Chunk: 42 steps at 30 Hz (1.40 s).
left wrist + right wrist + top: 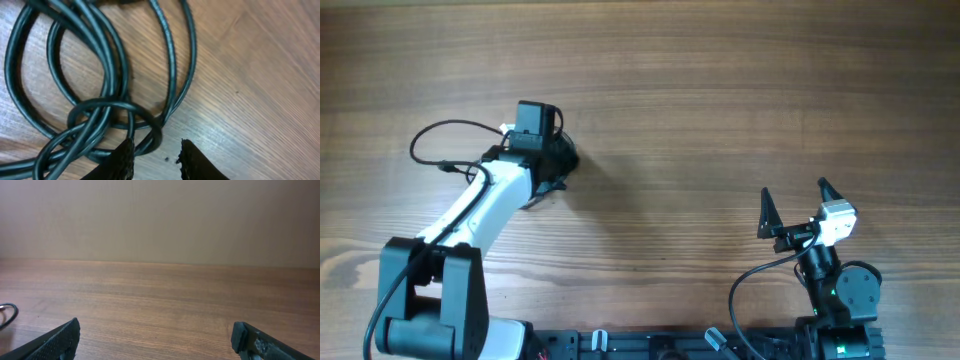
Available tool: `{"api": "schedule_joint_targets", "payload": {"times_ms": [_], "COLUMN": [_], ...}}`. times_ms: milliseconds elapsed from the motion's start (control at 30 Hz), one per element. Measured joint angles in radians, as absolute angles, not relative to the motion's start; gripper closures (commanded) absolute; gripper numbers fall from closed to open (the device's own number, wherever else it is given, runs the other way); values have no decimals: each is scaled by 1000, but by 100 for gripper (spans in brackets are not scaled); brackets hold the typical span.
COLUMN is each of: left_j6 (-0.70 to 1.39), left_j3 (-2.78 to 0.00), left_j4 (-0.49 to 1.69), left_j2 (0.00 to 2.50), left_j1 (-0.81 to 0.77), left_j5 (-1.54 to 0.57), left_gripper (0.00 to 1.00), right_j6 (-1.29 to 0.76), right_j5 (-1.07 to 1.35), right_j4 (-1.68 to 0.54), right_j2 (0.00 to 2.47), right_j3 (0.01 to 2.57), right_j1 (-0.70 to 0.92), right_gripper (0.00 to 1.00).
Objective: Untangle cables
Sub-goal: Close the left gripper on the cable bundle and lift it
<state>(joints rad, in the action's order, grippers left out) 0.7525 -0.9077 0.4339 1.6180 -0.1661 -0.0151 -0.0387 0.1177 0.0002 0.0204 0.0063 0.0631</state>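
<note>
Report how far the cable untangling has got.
Done: nothing visible; the cables lie in one heap of crossing loops, with a small loop wound around several strands. In hand: the left gripper sits at that knot, jaws apart, nothing between them. The right gripper is wide open, away from the heap. Left: essentially all the separating.

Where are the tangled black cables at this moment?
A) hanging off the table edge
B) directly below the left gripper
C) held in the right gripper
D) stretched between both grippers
B: the left wrist view shows the cables looped on the wood just below the left gripper, while the right gripper stands wide open, holding nothing.
</note>
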Motion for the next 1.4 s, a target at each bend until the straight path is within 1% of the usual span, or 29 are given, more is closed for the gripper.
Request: {"api": "schedule_joint_targets", "payload": {"times_ms": [100, 133, 167, 200, 267, 400, 500, 633, 733, 800, 867, 1400], "left_j6": [771, 777, 784, 791, 797, 799, 799, 799, 799, 799, 794, 757], "left_j3": [-908, -908, -908, -908, -908, -907, -906, -905, -906, -905, -904, -904], "left_j4": [432, 429, 421, 415, 395, 388, 410, 431, 500, 579, 599, 599], "left_j2": [1621, 1632, 1656, 1671, 1716, 1709, 1616, 1399, 1335, 1339, 1349, 1362], "left_j1": [-172, -172, -172, -172, -172, -172, -172, -171, -171, -171, -171, -171], "left_j5": [41, 52, 56, 56, 59, 63, 49, -61, -101, -109, -116, -122], "left_gripper": [68, 74, 88, 96, 96, 96, 96, 96, 96, 96, 96, 96], "right_j6": [-39, -39, -39, -39, -39, -39, -39, -39, -39, -39, -39, -39], "right_j5": [118, 118, 118, 118, 118, 118, 118, 118, 118, 118, 118, 118], "right_j4": [0, 0, 0, 0, 0, 0, 0, 0, 0, 0, 0, 0], "right_j2": [20, 20, 20, 20, 20, 20, 20, 20, 20, 20, 20, 20], "right_j3": [6, 6, 6, 6, 6, 6, 6, 6, 6, 6, 6, 6], "right_j1": [63, 63, 63, 63, 63, 63, 63, 63, 63, 63, 63, 63], "right_gripper": [0, 0, 0, 0, 0, 0, 0, 0, 0, 0, 0, 0]}}
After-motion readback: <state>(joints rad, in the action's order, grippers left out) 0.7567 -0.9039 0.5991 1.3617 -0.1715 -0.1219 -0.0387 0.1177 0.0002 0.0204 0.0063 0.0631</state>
